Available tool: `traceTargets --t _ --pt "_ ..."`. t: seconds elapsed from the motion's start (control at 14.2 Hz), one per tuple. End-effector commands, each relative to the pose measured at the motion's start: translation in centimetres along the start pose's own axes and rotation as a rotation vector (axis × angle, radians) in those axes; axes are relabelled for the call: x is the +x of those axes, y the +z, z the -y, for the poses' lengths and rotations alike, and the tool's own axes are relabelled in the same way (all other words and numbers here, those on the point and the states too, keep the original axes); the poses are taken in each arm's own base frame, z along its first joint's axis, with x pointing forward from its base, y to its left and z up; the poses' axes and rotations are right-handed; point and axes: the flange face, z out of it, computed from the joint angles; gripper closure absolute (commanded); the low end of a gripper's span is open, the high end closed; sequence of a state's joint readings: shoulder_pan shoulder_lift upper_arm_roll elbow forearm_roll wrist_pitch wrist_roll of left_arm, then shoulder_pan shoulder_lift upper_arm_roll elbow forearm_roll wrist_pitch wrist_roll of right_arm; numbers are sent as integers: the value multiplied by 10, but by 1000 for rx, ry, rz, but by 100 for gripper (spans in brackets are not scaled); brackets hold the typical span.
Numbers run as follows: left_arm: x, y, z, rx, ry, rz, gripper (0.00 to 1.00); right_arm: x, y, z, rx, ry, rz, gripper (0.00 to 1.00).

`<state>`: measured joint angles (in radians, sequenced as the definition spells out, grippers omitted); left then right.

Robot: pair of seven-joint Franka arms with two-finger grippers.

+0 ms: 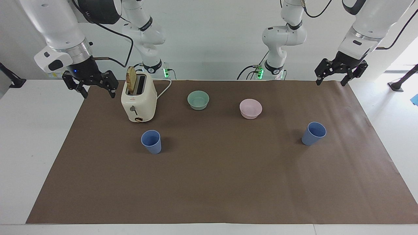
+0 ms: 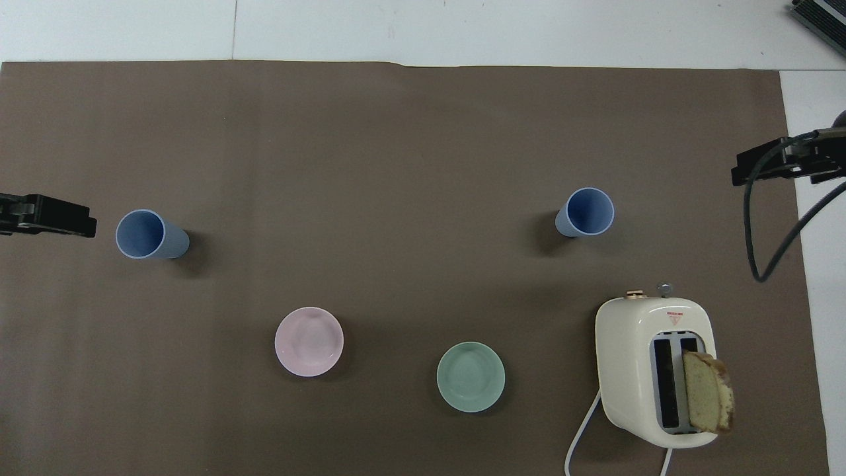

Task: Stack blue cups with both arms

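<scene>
While both arms wait raised at the table's ends, left gripper [image 1: 341,72] and right gripper [image 1: 90,85] with claws apart and empty, the two blue cups [image 1: 151,141] [image 1: 314,133] stand upright, well apart, farther from the robots than the bowls. Probably light, stiff, slightly slick plastic; pinching one across its rim wall looks safest.

cups: two matte blue tumblers | upright, mouths up (empty) | well apart, unstacked | blue cup A [image 1: 151,141] [image 2: 585,212] 3 o'clock overhead | blue cup B [image 1: 313,133] [image 2: 150,235] 9 o'clock
</scene>
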<state>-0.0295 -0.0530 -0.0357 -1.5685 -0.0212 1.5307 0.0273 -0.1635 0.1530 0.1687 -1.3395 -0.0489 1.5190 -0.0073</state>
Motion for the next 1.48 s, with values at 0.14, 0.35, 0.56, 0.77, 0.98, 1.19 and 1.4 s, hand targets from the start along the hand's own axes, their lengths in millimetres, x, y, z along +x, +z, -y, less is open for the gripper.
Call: traceTargets --t 0.14,0.35,0.56,0.77,0.98,1.19,1.4 --pt "-1 0 -1 -12 -8 -10 0 -6 0 -1 3 -12 1 0" --pt "-1 1 0 -12 -2 -10 0 -6 0 -1 3 -12 -1 0" --pt "0 3 0 -11 -4 -19 0 -6 0 -1 3 -12 -1 0" --pt "7 8 3 -11 -13 -45 0 -6 0 -1 3 -12 -1 0" --pt "22 20 7 -11 -19 -82 0 -6 0 -1 3 -12 1 0" --pt "45 53 34 -10 -60 -91 0 -6 0 -1 3 -12 -1 0" --pt "59 105 62 -6 -100 -109 0 -6 0 -1 3 -12 -1 0"
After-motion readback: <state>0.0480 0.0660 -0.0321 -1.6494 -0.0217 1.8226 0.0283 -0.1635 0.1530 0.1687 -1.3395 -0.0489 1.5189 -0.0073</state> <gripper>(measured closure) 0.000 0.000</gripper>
